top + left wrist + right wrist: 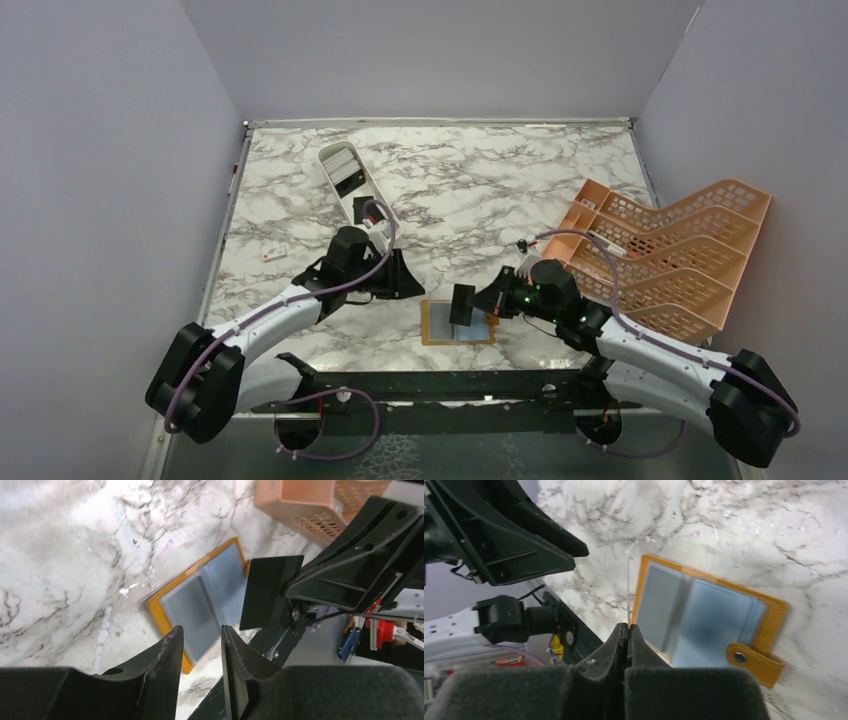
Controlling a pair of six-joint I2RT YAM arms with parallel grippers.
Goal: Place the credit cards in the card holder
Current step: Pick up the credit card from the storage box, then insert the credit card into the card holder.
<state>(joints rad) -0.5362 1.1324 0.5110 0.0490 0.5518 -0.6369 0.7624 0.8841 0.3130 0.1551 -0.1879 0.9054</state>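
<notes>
Pinching a black credit card [462, 303] on edge, the right tool [628, 630] hangs just over the open card holder [432, 328]. In the top view the holder lies on the surface at the tool's 7 o'clock, its long axis running 9 to 3. The left tool [201, 630], part-open and empty, sits farther off at 10 o'clock.

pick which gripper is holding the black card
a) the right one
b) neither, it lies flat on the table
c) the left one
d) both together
A: the right gripper is shut on the black card, held on edge near the open card holder, while the left gripper stands open with nothing in it.
</notes>
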